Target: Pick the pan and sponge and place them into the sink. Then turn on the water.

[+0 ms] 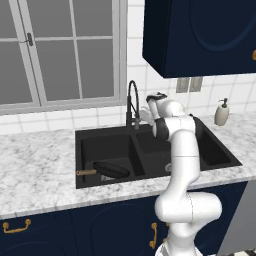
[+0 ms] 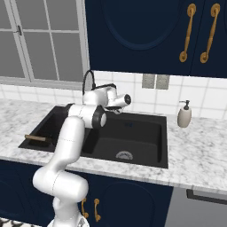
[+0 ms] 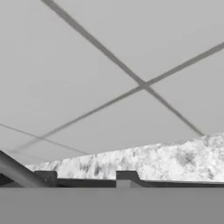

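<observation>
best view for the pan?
Left base view: the pan lies in the sink's left basin, dish and handle both clear. Right base view shows its wooden handle, the arm hiding the dish.

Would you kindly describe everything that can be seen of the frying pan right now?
The pan is round, shallow and black, with a straight light-brown handle that looks wooden. It lies in the left basin of the black sink, somewhat tilted, its handle pointing left and reaching over the basin's left edge toward the marble counter. In the right base view its handle end shows at the sink's left edge. Nothing grips it.
</observation>
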Controlling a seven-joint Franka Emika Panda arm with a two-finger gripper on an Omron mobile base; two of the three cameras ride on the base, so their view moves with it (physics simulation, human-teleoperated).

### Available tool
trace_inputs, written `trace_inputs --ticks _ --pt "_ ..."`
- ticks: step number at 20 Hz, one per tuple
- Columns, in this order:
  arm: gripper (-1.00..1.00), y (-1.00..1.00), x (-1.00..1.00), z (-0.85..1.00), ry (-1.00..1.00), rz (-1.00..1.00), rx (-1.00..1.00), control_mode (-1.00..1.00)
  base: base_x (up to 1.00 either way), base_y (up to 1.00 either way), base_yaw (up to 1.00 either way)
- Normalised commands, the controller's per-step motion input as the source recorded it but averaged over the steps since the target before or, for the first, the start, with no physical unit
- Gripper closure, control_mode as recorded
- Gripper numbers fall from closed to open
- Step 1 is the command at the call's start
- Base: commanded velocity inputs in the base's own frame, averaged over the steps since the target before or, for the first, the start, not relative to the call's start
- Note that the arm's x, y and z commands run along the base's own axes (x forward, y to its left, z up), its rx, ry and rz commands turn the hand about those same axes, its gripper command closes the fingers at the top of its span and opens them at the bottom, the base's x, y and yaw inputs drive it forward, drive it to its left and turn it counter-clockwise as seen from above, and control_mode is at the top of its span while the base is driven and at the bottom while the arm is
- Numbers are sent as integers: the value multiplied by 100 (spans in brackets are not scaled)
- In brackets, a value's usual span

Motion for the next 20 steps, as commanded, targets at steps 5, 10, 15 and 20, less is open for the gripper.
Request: trace_inputs --ticks 5,10,15,20 --pt "100 -30 28 -29 29 -18 14 -100 0 0 0" --pt "100 -60 36 -48 37 -8 25 -100 0 0 0" --pt "100 -71 15 -78 45 0 37 -100 0 0 0" --pt "100 -63 5 -74 47 0 32 -100 0 0 0"
